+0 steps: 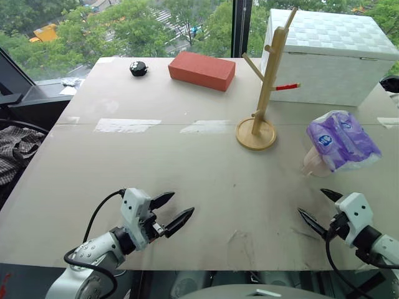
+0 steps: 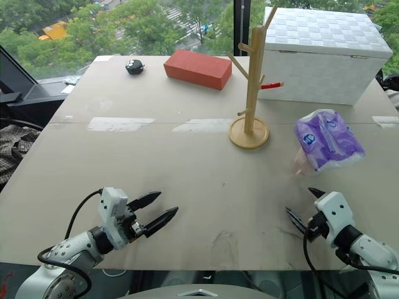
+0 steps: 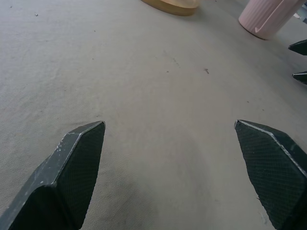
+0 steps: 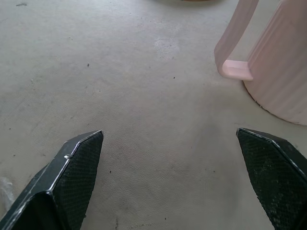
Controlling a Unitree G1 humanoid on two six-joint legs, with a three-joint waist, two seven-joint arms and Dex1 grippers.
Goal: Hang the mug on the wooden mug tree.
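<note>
The small pale cream-pink ribbed ceramic mug (image 4: 280, 72) stands on the beige worktop (image 1: 187, 180) at the right side, just on the near-left of the purple-and-white plastic tissue packet (image 1: 341, 140). From the head views the packet covers most of the mug, leaving only a pale sliver of it by the packet's lower left edge. The right wrist view shows far more: the mug's fluted wall and its looped side handle, which stands out toward the open worktop. The left wrist view catches the mug from farther off as a ribbed pale cylinder, with the edge of a round wooden disc beside it.

That disc belongs to the tall light-wood mug tree (image 1: 267, 93), an upright pole with slanted pegs, one of them red-tipped, which stands left of and farther back than the mug, apart from it. None of its pegs carries anything.

Behind the tree sits a white quilted box (image 1: 324, 59). Left of the box, at the far edge, lie a red brick-shaped block (image 1: 201, 70) and a small black round object (image 1: 138, 68).

The right gripper (image 1: 315, 210) hovers near the front right edge, its two black fingers spread wide with nothing between them, pointing toward the mug but short of it. The left gripper (image 1: 173, 210) hovers near the front left, fingers also spread wide and holding nothing.
</note>
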